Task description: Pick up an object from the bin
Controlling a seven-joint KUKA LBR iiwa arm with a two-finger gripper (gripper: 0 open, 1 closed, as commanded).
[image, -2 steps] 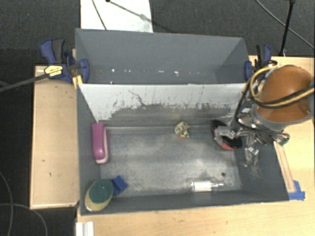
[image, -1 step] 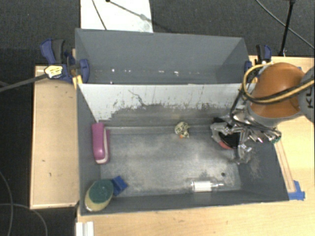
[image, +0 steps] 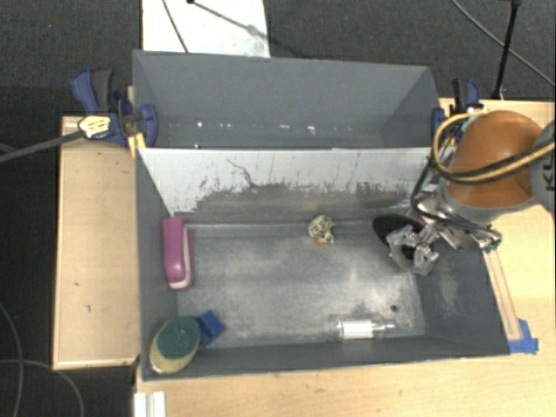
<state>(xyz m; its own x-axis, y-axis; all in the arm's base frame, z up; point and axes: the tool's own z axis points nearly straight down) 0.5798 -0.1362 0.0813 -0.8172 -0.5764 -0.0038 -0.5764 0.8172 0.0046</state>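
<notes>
Gripper point(image: 414, 259) sits low at the right of the grey metal bin point(image: 287, 102). Whether it is wide or narrow cannot be told, and nothing is seen held. A black rounded object point(image: 387, 227) lies just beside it, upper left, and a small greenish crumpled item point(image: 322, 228) lies further left. The pick appears not yet made.

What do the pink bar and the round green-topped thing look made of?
The pink bar: likely plastic, smooth with a soft sheen along its edge. The round green-topped thing: possibly a sponge or scrub pad, matt dark green over a yellow layer; uncertain.
</notes>
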